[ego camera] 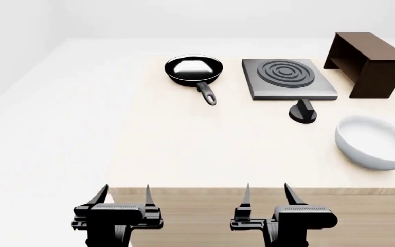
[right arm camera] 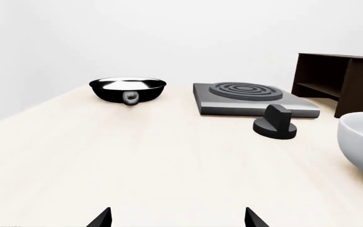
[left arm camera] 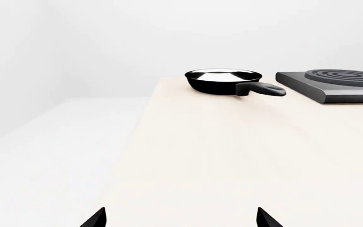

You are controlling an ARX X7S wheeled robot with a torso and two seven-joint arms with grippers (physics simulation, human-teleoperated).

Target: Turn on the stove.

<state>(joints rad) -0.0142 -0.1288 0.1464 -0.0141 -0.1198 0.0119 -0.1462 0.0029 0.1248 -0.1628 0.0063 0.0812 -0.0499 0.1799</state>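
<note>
The stove [ego camera: 288, 78] is a flat grey slab with a ring burner at the far right of the table, also seen as the stove [right arm camera: 251, 98] and the stove [left arm camera: 336, 84]. Its small black knob [ego camera: 302, 111] with a raised bar sits just in front of it; the knob [right arm camera: 275, 123] shows in the right wrist view. My left gripper [ego camera: 125, 194] and right gripper [ego camera: 266, 193] hang at the table's near edge, both open and holding nothing, far from the stove. In the wrist views the left gripper [left arm camera: 181, 217] and right gripper [right arm camera: 177, 217] show only wide-set fingertips.
A black frying pan [ego camera: 194, 71] sits left of the stove with its handle toward me. A dark brown wooden box [ego camera: 365, 62] stands at the far right. A white bowl [ego camera: 376, 141] sits near the right edge. The light wooden table [ego camera: 183, 149] has a front edge by my grippers.
</note>
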